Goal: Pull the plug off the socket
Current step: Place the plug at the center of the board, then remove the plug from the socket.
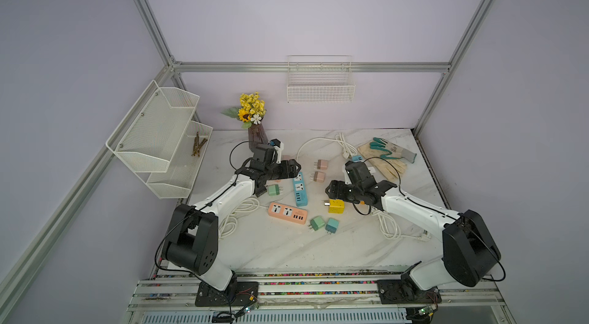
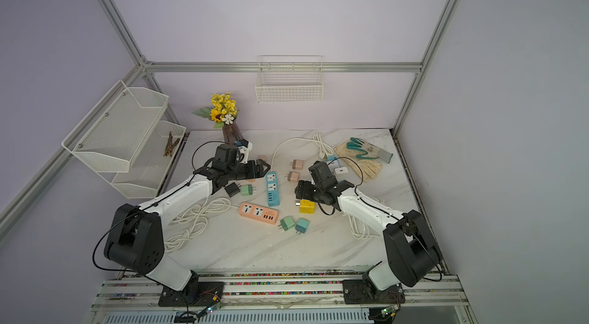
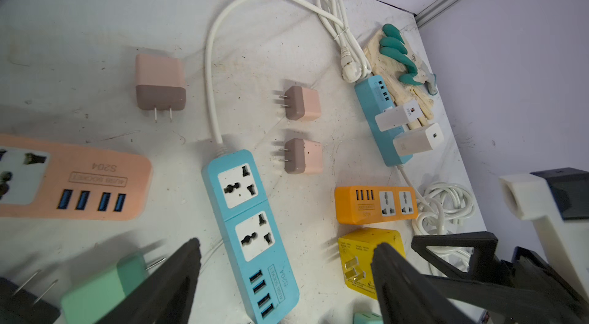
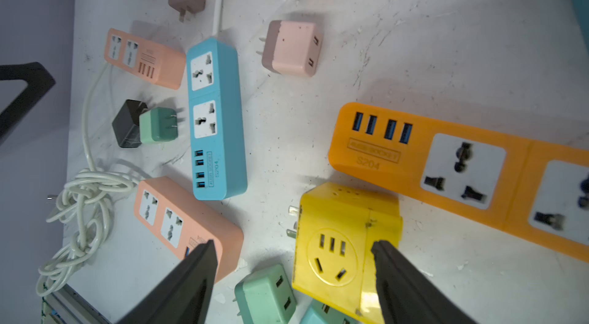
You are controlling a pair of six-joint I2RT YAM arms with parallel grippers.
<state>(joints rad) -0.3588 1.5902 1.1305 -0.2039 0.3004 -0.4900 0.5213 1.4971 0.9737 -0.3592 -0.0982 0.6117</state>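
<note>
A: Was the far blue strip (image 1: 357, 158) whole in a top view?
B: No, the right arm (image 1: 414, 207) hid most of it. The orange strip (image 4: 382, 163) ran off the right wrist view's edge.

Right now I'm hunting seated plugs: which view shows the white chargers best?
Left wrist view: both white chargers sit plugged into the far blue strip. Both top views show little of them; the right wrist view misses them.
</note>
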